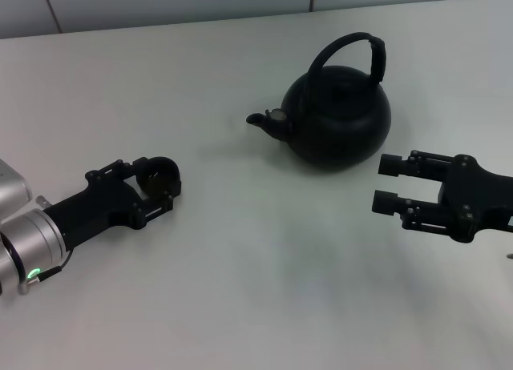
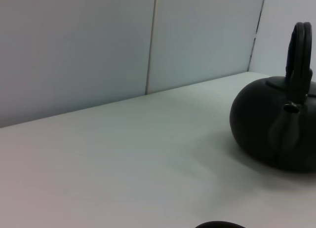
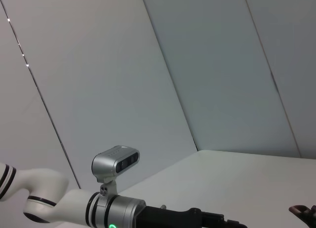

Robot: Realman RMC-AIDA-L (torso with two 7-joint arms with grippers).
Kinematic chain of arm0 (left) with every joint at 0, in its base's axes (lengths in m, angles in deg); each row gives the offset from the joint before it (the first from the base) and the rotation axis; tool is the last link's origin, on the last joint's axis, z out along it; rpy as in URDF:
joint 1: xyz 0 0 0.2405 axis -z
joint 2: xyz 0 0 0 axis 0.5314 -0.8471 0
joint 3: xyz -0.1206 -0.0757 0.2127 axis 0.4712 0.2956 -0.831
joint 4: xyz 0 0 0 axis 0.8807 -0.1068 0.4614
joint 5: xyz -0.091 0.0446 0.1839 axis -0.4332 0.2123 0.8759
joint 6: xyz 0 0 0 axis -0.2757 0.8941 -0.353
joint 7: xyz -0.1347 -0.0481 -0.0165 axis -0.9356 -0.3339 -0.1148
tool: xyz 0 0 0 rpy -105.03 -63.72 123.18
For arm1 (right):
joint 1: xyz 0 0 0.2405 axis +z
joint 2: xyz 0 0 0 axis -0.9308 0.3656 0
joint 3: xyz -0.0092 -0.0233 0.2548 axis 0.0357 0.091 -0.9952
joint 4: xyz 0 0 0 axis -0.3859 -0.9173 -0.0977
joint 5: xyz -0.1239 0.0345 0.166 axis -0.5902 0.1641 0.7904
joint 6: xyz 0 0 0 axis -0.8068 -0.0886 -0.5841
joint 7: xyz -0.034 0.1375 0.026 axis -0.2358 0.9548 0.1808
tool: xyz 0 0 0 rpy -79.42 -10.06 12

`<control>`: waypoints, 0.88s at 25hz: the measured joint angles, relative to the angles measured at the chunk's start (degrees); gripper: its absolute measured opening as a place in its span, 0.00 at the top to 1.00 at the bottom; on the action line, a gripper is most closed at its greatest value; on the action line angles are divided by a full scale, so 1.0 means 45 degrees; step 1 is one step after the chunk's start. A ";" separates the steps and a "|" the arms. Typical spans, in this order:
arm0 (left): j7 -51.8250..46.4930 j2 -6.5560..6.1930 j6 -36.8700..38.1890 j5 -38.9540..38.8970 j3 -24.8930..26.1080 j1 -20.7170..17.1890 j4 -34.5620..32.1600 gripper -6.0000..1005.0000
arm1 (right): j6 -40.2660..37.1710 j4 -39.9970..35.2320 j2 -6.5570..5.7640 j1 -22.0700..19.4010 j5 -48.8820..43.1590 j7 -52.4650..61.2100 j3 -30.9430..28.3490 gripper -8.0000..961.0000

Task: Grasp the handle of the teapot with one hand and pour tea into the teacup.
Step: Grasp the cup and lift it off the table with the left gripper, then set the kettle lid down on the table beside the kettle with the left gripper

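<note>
The teapot (image 1: 338, 118) stood untouched; the left gripper (image 1: 158, 186) pinched the teacup (image 1: 159, 176), the right gripper (image 1: 388, 183) spread beside it.

1. A matt white table (image 1: 240, 290) is filling most of the head view.
2. Pale grey wall panels (image 2: 74, 45) are rising directly behind the table's far edge, with thin dark seams (image 2: 151, 40) running between them.
3. Soft, even light is falling across the table.
</note>
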 joint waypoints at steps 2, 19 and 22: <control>-0.0008 0.0000 0.0132 0.0000 0.0001 0.0000 -0.0026 0.31 | 0.0014 0.0065 0.0001 -0.0036 -0.0004 -0.0055 0.0002 0.30; -0.0043 0.0001 0.1963 -0.0014 -0.1306 0.0632 -0.0348 0.31 | -0.0144 0.0343 0.0037 -0.0492 -0.0085 -0.0254 0.0027 0.30; -0.0040 0.0001 0.1938 -0.0040 -0.1776 0.0654 -0.0571 0.31 | -0.0255 0.0400 0.0040 -0.0634 -0.0052 -0.0263 0.0022 0.30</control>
